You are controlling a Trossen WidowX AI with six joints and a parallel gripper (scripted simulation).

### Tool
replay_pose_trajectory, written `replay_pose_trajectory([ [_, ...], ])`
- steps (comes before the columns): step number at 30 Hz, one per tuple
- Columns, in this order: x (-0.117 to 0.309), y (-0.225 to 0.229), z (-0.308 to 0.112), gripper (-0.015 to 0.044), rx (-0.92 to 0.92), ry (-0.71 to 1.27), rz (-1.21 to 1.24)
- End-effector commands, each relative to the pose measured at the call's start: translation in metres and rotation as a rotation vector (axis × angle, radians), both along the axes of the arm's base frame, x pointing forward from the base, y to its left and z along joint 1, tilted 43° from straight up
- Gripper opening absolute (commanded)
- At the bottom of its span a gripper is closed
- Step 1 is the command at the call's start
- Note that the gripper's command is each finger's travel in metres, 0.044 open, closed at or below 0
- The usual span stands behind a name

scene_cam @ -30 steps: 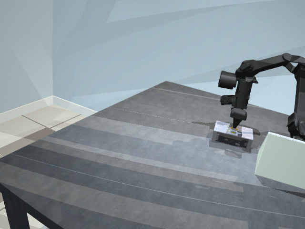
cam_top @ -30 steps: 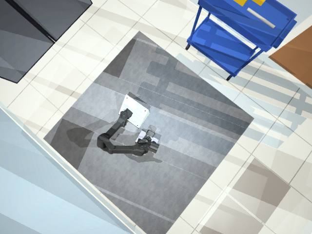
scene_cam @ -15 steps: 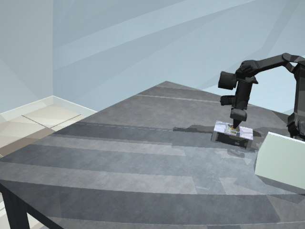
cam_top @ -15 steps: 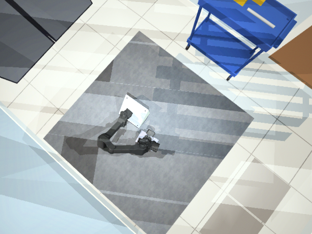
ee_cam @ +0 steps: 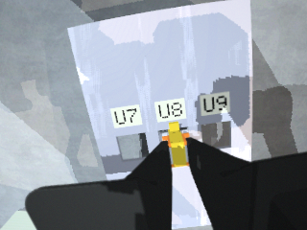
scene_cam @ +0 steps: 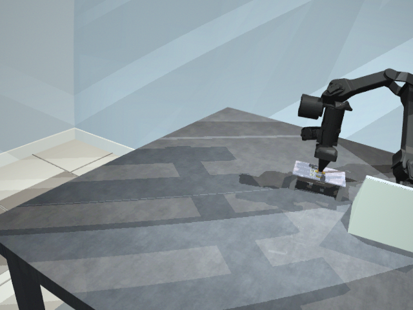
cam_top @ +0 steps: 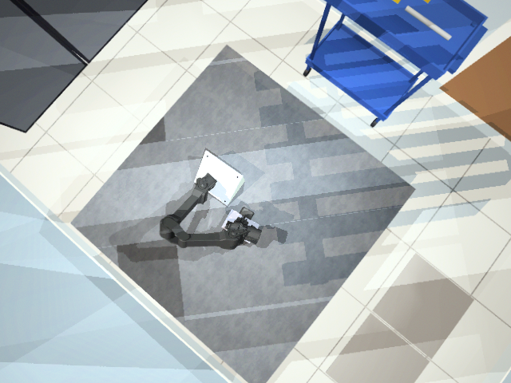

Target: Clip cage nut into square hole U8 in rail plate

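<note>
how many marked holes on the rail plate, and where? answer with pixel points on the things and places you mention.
3. On the rail plate (scene_cam: 336,179) (ee_cam: 125,62), the U7 hole (ee_cam: 130,146) is left in the wrist view, the U9 hole (ee_cam: 221,135) right, and the U8 hole between them, mostly hidden by the nut (ee_cam: 178,149) and gripper (scene_cam: 321,170) (ee_cam: 177,146).

Relative to the plate (cam_top: 231,215) (scene_cam: 301,169) (ee_cam: 125,67), the square hole below the U8 label (ee_cam: 170,110) is mostly covered by the yellow nut (ee_cam: 177,146); the nut's wings can be made out. The arm's (scene_cam: 370,83) base is cut off at the right edge outside.
</note>
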State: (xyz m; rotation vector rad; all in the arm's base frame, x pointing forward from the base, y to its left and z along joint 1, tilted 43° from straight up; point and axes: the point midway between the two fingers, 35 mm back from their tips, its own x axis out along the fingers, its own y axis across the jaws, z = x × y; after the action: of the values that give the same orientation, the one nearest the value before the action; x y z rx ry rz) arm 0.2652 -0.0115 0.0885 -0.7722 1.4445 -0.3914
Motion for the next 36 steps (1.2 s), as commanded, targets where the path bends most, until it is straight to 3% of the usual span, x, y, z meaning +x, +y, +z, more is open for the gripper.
replay_pose_trajectory([
  [1, 0.0, 0.0, -0.001, 0.0026, -0.004, -0.002, -0.003],
  [12, 0.0, 0.0, -0.002, 0.0026, -0.004, -0.002, -0.003],
  [28, 0.0, 0.0, -0.001, 0.044, 0.0, 0.0, 0.001],
  [32, 0.0, 0.002, 0.001, 0.044, 0.0, 0.0, 0.001],
  [36, -0.005, 0.029, 0.029, 0.044, -0.001, -0.002, -0.001],
])
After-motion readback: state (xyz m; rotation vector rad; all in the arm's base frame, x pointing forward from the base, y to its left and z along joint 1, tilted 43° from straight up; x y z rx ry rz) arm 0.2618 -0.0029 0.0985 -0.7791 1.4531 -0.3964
